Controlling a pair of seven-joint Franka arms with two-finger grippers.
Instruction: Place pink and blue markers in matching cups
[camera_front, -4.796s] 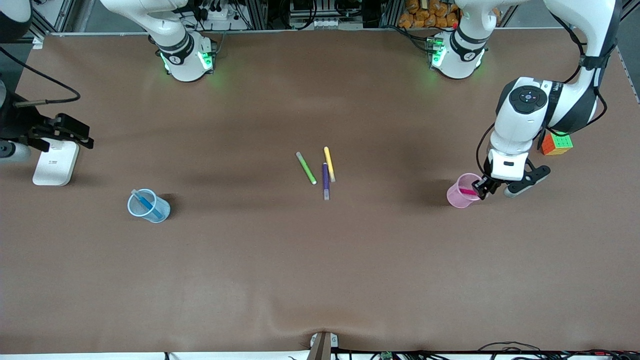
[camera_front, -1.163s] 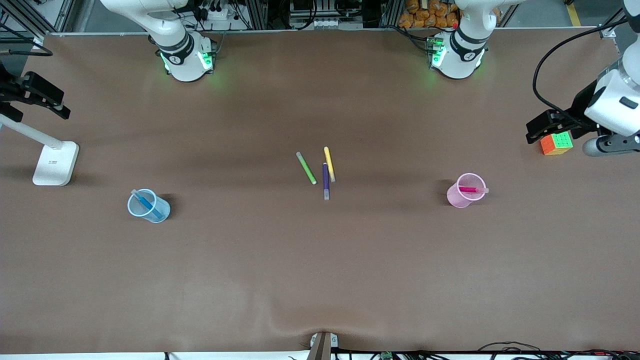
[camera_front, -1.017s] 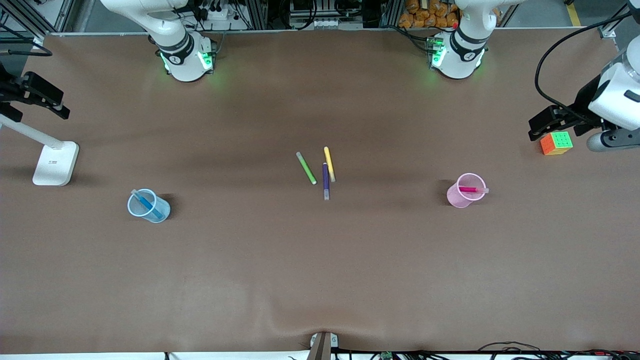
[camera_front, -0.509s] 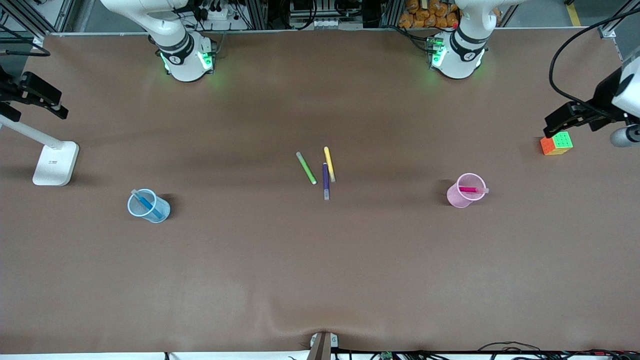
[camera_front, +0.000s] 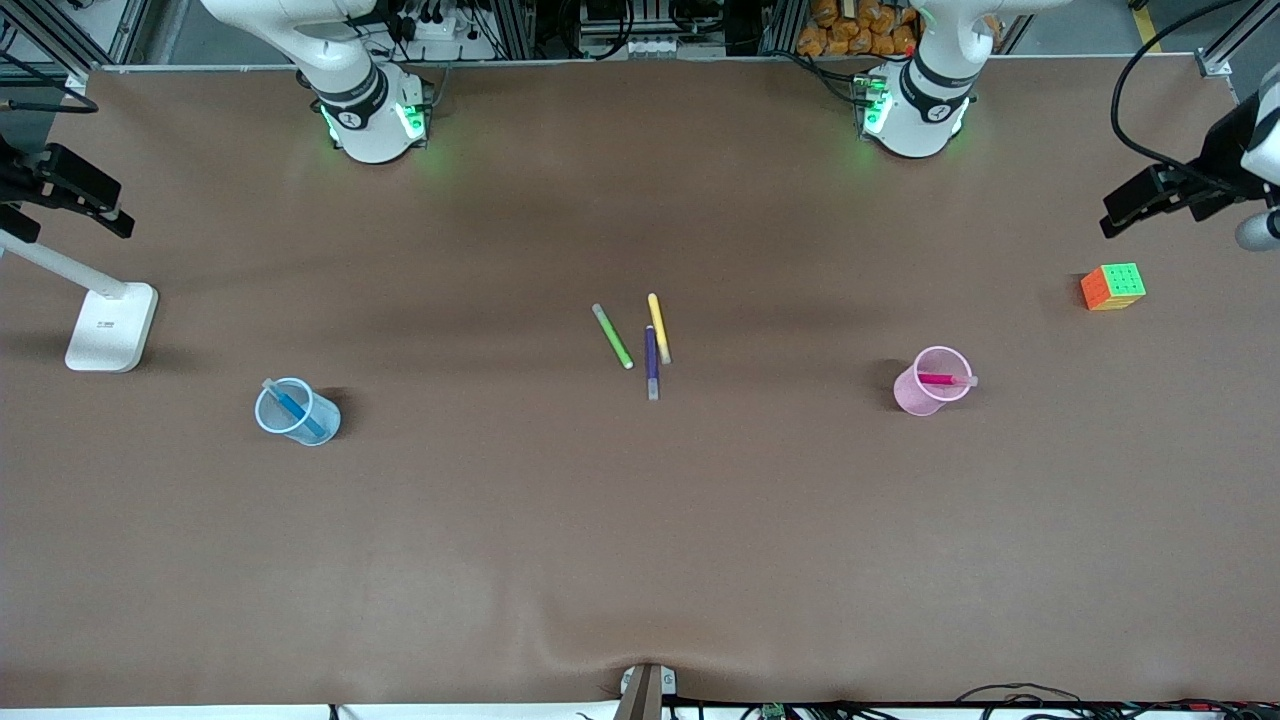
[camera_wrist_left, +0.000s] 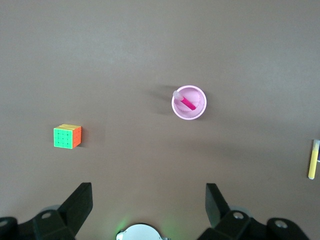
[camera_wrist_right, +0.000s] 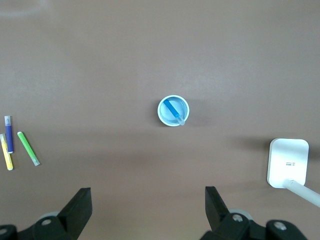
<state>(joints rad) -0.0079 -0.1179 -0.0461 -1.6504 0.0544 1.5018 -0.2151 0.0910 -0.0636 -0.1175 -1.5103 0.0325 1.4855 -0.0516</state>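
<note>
The pink marker (camera_front: 943, 380) leans in the pink cup (camera_front: 928, 384), pale end poking over the rim toward 3 o'clock in the front view; the blue marker (camera_front: 292, 405) leans in the blue cup (camera_front: 297, 412), pale end up at about 10 o'clock. By the look of it, both placements are done. The left gripper (camera_wrist_left: 149, 200) hangs high over the left arm's end of the table, fingers spread wide and empty, the cube (camera_front: 1113, 286) lying at about 7 o'clock from it in the front view. The right gripper (camera_wrist_right: 148, 201) hangs over the right arm's end, near the lamp base (camera_front: 111, 325), likewise spread and holding nothing. The markers look light, stiff and smooth, best pinched mid-barrel across their width. The thin cups look light and easy to tip, so I would avoid pushing on a protruding marker end.
</note>
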